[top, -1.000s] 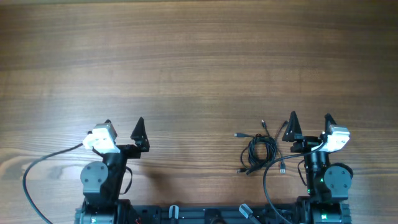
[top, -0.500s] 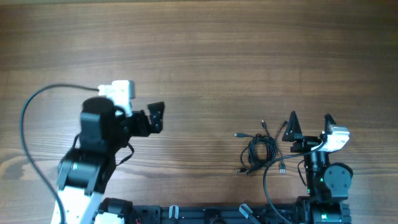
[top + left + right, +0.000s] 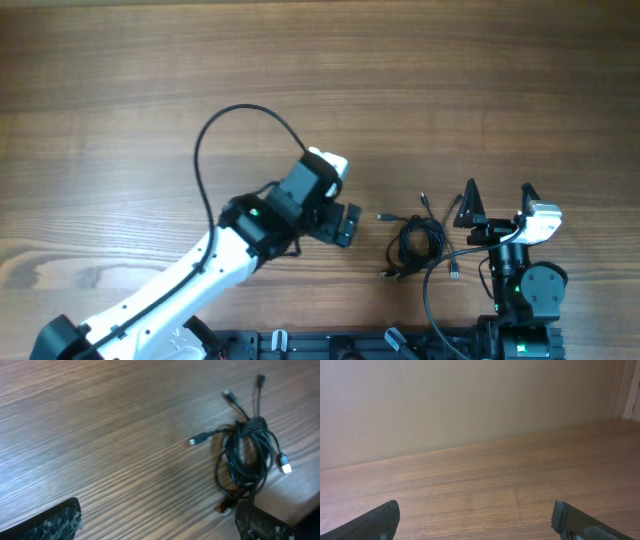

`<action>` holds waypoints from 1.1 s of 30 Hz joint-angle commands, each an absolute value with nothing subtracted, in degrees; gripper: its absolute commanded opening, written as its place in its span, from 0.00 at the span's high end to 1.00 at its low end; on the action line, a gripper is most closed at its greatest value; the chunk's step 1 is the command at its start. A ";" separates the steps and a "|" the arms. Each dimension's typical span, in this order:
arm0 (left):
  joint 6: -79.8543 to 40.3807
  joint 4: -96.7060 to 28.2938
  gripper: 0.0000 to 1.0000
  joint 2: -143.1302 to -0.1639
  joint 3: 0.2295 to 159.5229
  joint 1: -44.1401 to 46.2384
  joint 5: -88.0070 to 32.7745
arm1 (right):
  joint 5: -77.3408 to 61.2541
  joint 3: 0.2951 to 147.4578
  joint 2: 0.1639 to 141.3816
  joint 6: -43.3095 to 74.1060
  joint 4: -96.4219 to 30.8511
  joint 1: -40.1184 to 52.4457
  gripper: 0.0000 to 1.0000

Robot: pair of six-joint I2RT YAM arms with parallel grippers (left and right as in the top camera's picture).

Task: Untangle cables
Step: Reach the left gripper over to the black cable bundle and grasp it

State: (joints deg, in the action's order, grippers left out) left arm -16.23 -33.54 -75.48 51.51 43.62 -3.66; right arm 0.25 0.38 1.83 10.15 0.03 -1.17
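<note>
Big change from a second ago: the left arm was folded up at its base in the near-left corner. Now it's stretched out low and diagonal across the table [image 3: 300, 80] toward the right. The left gripper [image 3: 344, 224] has ended up just left of the cables [image 3: 420, 243], close but not touching them. Its white camera module [image 3: 330, 162] sits on the far side of the wrist, and the thick black cable [image 3: 215, 135] feeding it arcs up in a big loop over the wood.

In the left wrist view the two fingers [image 3: 50, 520] sit way out at the bottom corners, so that gripper is spread wide with nothing in it. The tangle shows up ahead and to the right in that view.

The right arm hasn't budged. It's parked upright at its base on the near right, with the right gripper [image 3: 498, 195] pointing toward the far side and its jaws apart. Its wrist cam only sees bare wood and a plain wall [image 3: 470, 400].

The cables look the same as before too. They're a small coiled bundle near the near edge, right of centre, just left of the right arm. Plug ends stick out to the left, the far side and the near side.
</note>
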 commanded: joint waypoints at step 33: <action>-38.00 -14.31 0.09 -105.86 59.70 57.65 -0.08 | -0.03 0.32 1.67 9.15 0.34 -0.86 0.00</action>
State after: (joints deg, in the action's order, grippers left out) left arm -37.39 -14.52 -102.67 58.81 57.39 -1.32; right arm 0.25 0.38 1.83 10.15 0.03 -1.17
